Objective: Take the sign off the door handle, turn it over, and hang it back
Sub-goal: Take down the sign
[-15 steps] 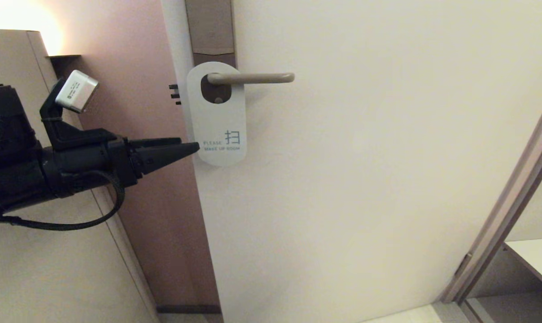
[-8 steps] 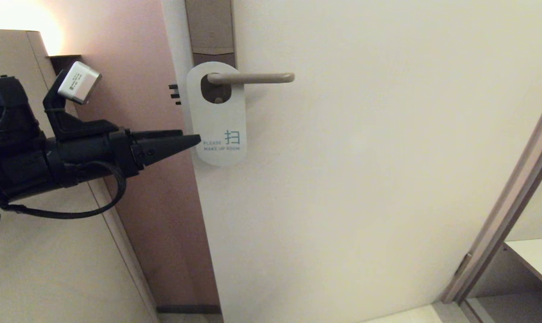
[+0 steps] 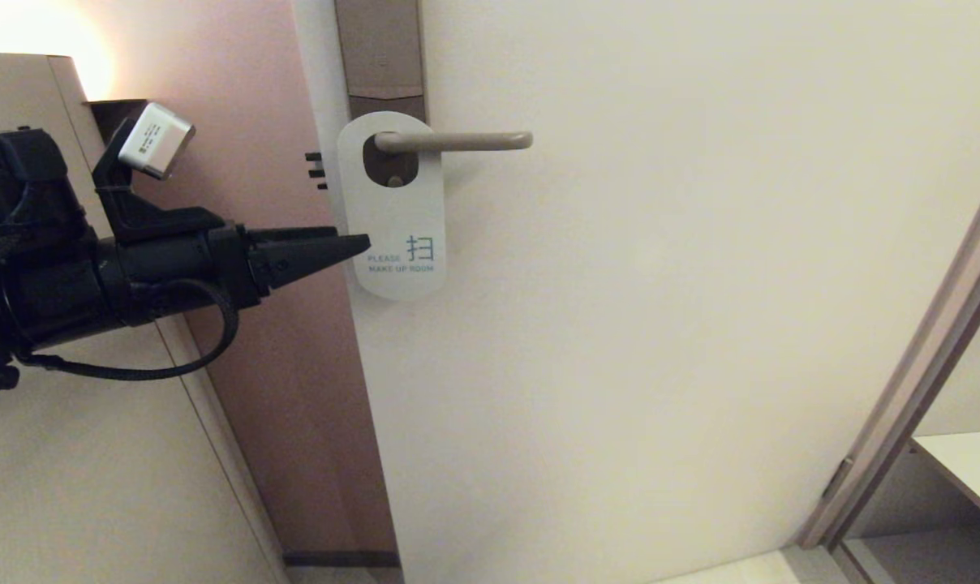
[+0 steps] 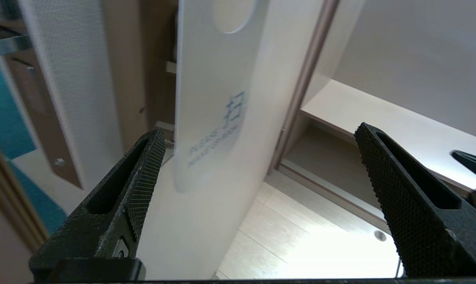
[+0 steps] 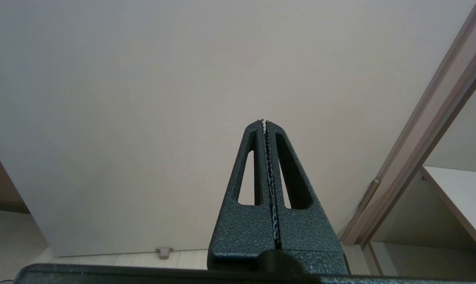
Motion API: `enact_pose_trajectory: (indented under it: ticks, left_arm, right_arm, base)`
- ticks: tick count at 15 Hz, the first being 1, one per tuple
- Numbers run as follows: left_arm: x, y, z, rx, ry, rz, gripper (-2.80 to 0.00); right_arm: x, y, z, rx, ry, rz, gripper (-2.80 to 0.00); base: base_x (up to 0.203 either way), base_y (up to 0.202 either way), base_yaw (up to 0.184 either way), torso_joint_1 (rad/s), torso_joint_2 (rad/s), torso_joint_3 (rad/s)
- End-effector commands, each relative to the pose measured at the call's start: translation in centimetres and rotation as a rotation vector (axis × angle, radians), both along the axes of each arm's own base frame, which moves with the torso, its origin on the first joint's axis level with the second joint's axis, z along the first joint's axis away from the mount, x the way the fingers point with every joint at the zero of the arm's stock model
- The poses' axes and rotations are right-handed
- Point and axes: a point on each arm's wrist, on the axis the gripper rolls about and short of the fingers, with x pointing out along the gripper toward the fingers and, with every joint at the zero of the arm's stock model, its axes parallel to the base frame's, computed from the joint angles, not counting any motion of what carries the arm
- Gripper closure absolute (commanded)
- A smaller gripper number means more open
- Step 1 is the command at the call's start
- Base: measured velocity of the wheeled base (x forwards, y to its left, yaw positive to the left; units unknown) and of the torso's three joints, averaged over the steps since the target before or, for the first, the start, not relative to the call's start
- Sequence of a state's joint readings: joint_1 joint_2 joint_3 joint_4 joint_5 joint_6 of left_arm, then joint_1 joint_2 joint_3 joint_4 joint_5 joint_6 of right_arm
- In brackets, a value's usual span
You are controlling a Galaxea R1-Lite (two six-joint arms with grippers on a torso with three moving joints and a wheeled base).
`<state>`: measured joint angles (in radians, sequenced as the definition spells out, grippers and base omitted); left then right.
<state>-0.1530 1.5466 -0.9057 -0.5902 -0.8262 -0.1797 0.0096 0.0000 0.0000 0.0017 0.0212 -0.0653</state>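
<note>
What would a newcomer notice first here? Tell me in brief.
The white sign reading PLEASE MAKE UP ROOM hangs from the door handle on the pale door. The black left gripper reaches in from the left, fingers open on either side of the sign's lower edge. The right gripper is shut, facing bare door.

The sign (image 3: 391, 207) hangs on the door handle (image 3: 453, 142) – left claw (image 3: 358, 243) at its left edge
</note>
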Motion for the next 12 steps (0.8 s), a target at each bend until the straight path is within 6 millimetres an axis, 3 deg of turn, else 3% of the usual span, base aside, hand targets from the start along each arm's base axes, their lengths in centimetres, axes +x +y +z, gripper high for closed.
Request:
enact_pose_trajectory:
  ticks: [1, 12]
  left_arm:
    - [0.0, 0.0, 0.0, -0.002, -0.002, -0.015, -2.8]
    - [0.9, -1.0, -1.2, 0.009, 0.034, -0.047, -2.8]
  right_arm:
    - [0.0, 0.0, 0.0, -0.001, 0.0, 0.001, 0.0]
    - [0.0, 0.0, 0.0, -0.001, 0.0, 0.001, 0.0]
  base:
    - [0.0, 0.0, 0.0, 0.0, 0.0, 0.0]
    - [0.0, 0.0, 0.0, 0.0, 0.0, 0.0]
